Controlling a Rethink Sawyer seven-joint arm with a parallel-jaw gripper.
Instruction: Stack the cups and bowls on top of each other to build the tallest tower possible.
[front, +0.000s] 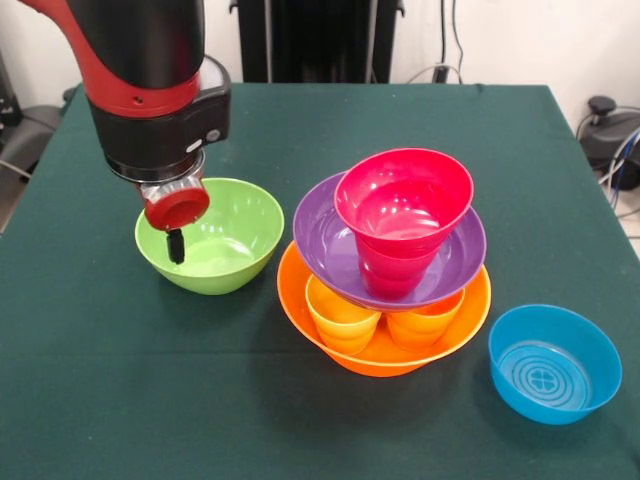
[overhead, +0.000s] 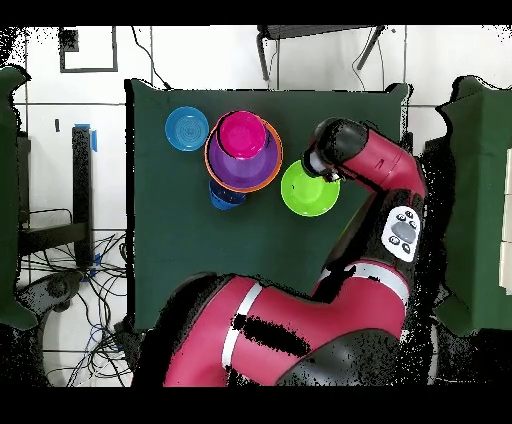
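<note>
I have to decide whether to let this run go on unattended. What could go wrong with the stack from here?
1. The purple bowl rests on upright orange cups inside the orange bowl and looks tilted; more weight could tip the tower.
2. The red bowl on top sits on a narrow cup, so a nudge might knock it off.
3. The gripper hangs above the green bowl; lifting it toward the stack could bump the tower.

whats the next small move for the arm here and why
Probably lower a little and close on the near rim of the lime green bowl. The gripper hangs above that bowl, which sits alone on the table beside the tower, so it looks like the next piece to lift.
</note>
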